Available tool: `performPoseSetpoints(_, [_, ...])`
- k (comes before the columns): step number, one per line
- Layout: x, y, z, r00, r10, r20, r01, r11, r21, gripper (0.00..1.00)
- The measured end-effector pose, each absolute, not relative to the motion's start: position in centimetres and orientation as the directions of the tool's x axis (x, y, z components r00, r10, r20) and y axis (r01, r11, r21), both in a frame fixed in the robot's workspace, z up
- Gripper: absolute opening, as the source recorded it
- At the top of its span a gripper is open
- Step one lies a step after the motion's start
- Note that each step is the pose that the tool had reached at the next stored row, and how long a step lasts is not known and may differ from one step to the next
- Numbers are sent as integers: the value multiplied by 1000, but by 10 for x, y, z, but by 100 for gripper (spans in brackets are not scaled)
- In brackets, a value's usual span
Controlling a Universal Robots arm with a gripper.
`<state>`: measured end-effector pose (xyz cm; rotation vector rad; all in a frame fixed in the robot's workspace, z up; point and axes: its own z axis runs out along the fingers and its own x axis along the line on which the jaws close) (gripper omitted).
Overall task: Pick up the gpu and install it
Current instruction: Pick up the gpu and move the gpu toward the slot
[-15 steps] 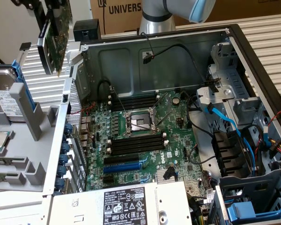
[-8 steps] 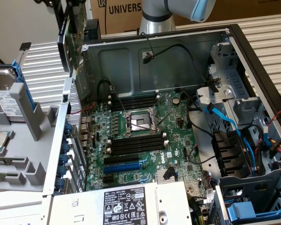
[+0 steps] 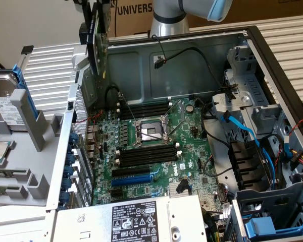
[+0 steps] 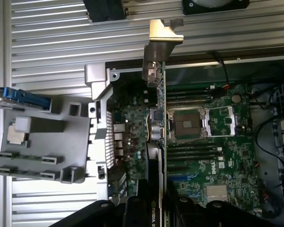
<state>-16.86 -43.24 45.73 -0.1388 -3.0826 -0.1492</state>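
Power supply: the power supply [image 3: 136, 219] lies nearest in the exterior view, label up, at the near end of the open case [image 3: 202, 55].
Slots: the blue slot [image 3: 134, 179] and the black ones beside it are just behind the power supply, on the motherboard [image 3: 192, 151]. No card stands in them, so the gpu is not installed.
Socket: the socket [image 3: 150, 132] sits in the middle of the board, a bare metal frame between two groups of long black memory rows.
Tray: on the exterior view's left, outside the case, a grey tray [image 3: 20, 166] rests on the ribbed table [image 3: 50, 60]. It probably keeps loose parts apart from the work.
Gpu: the gpu [image 3: 100, 50] hangs in the air above the far left corner of the case in the exterior view, touching nothing below it. It is on end, with its thin edge to the wrist camera. The silver bracket [image 4: 163, 40] is at the end away from the grip. This height seems chosen so that the card passes over the case wall without a knock.
Pincer: the pincer [image 4: 154, 210] is partly closed and clamps the gpu by the end opposite the bracket, with one finger on each face. Pinching across the thin side looks like the sure way to hold such a flat card.
Arm: the arm [image 3: 169, 17] stands behind the far wall of the case.
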Motion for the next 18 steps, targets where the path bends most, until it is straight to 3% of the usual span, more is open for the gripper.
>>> performPoseSetpoints(10, [-123, -435, 457, -994, 87, 59, 92, 991, 94, 26])
performPoseSetpoints(18, [-97, -455, 455, -994, 87, 59, 92, 991, 94, 26])
